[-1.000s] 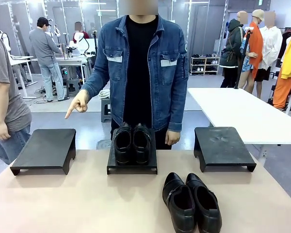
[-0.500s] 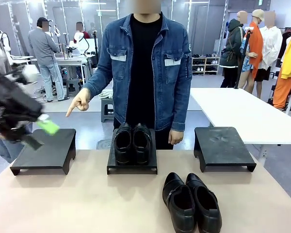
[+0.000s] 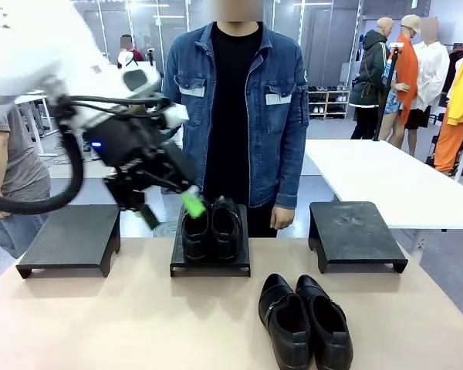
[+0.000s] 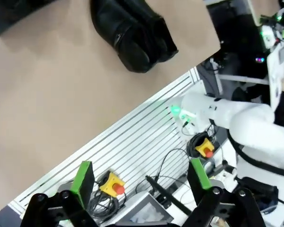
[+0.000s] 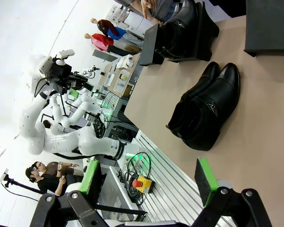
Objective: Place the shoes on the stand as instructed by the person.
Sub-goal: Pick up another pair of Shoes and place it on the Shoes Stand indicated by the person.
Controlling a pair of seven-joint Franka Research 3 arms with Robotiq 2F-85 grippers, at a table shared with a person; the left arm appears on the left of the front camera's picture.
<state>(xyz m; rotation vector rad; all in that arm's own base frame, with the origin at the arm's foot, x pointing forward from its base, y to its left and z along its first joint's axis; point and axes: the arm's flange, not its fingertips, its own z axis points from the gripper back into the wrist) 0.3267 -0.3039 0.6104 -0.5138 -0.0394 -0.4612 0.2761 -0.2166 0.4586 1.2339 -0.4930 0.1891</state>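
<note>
**Left claw open, up in the air beside the middle stand**

Your left claw hangs in the air by the left side of the middle stand, well above its top. The claw is let go: its two green pads are spread wide and nothing is between them. One pad is well clear of the slip-on shoes. The arm is blurry there, but it does not touch them.

The slip-on shoes sit side by side on top of the middle stand. The strap shoes lie on the tabletop, in front of the middle stand and a little to its right. They lie side by side and touch each other.

The left stand is to the left of the middle stand. The right stand is to its right. Both are apart from it.

The person in the blue jacket stands just behind the middle stand. One hand hangs low, behind the stand's right corner.

Your right claw is let go too. Its green pads are wide apart with nothing between them. It is up in the air, well away from the middle stand.
</note>
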